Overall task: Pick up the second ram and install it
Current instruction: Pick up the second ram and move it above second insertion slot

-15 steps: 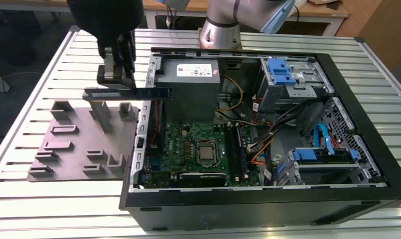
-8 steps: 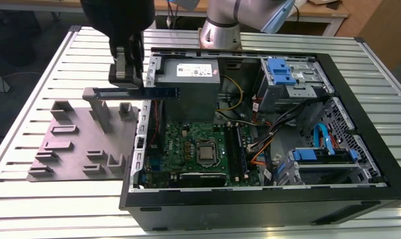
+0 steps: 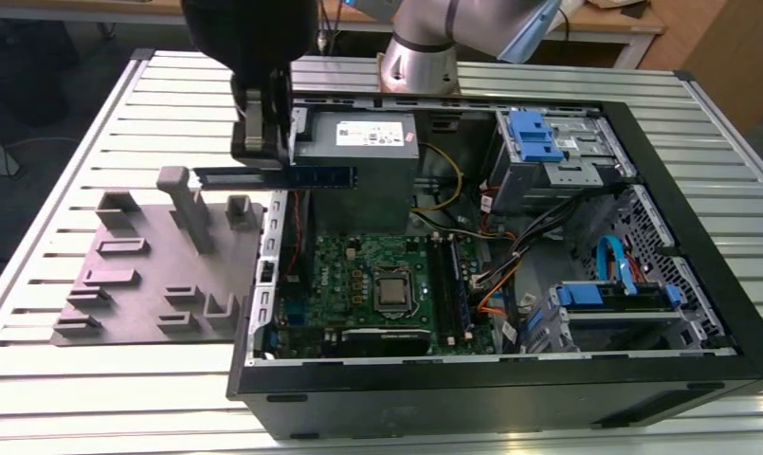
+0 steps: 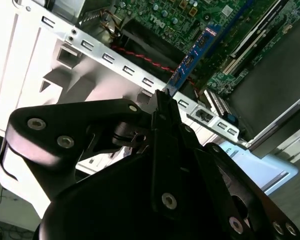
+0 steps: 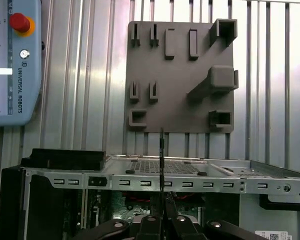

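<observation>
The second ram [image 3: 320,176] is a long thin blue-green stick held level in the air, spanning from above the grey holder block [image 3: 154,275] to in front of the grey power supply [image 3: 355,142]. My gripper [image 3: 264,163] is shut on it from above, near its middle, over the case's wall on the exterior view's left. In the second wrist view the ram [image 4: 192,57] sticks out past the fingers [image 4: 162,117] over the motherboard [image 4: 165,12]. The first wrist view shows the ram [image 5: 162,150] edge-on above the gripper [image 5: 162,220]. The memory slots [image 3: 452,284] lie on the motherboard [image 3: 355,275] beside the processor.
The open computer case [image 3: 684,171] lies on a slatted metal table [image 3: 78,142], with cables, blue drive brackets [image 3: 533,133] and a drive cage on the exterior view's right. The holder block [image 5: 180,75] has upright posts. A grey-blue pendant with a red button [image 5: 19,22] rests on the table.
</observation>
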Tool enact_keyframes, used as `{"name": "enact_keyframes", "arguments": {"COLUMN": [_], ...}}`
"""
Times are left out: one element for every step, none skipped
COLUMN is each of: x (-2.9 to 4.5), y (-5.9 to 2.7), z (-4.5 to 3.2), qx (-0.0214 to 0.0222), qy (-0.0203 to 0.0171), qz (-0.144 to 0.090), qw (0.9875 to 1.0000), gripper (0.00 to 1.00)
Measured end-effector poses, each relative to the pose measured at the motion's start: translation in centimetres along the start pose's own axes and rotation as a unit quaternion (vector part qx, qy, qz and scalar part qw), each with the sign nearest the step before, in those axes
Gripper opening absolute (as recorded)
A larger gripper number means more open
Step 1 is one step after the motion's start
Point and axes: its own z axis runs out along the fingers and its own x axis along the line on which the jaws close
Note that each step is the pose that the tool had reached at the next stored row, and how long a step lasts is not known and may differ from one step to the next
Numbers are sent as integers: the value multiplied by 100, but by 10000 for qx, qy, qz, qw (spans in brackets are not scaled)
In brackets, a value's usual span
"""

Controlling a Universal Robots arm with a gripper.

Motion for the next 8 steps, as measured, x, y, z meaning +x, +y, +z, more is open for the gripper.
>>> {"name": "enact_keyframes", "arguments": {"x": [0,1,2,2,3,4,4,5], "y": [-21,-45,-73,-100,-126,-155,-186,-222], "z": [0,-2,-3,-4,-5,-6,-8,-8], "qx": [-4,-9,-15,-20,-25,-31,-38,-46], "qy": [0,-1,-1,-1,-1,-1,-1,-2], "qz": [1,1,1,1,1,1,1,2], "qw": [10000,10000,10000,10000,10000,10000,10000,10000], "gripper": [14,14,14,14,14,14,14,14]}}
